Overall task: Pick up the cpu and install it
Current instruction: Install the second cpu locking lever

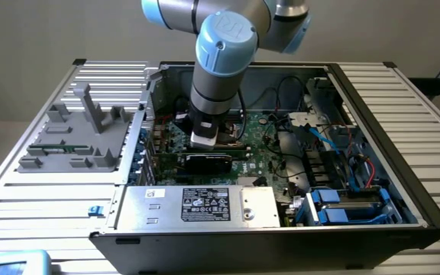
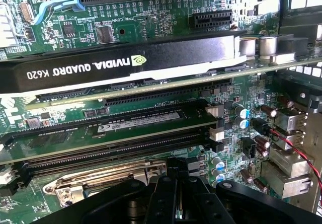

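Shut gripper (image 2: 168, 183) hangs just beside the socket frame (image 2: 100, 181).

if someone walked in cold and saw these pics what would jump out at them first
The big grey and light-blue robot arm reaches down from above into an open computer case that lies on a slatted metal table. In the wrist view a black graphics card crosses the green circuit board, and the shut gripper sits by a shiny metal socket frame. At the exterior view's left, a grey tray rests beside the case.
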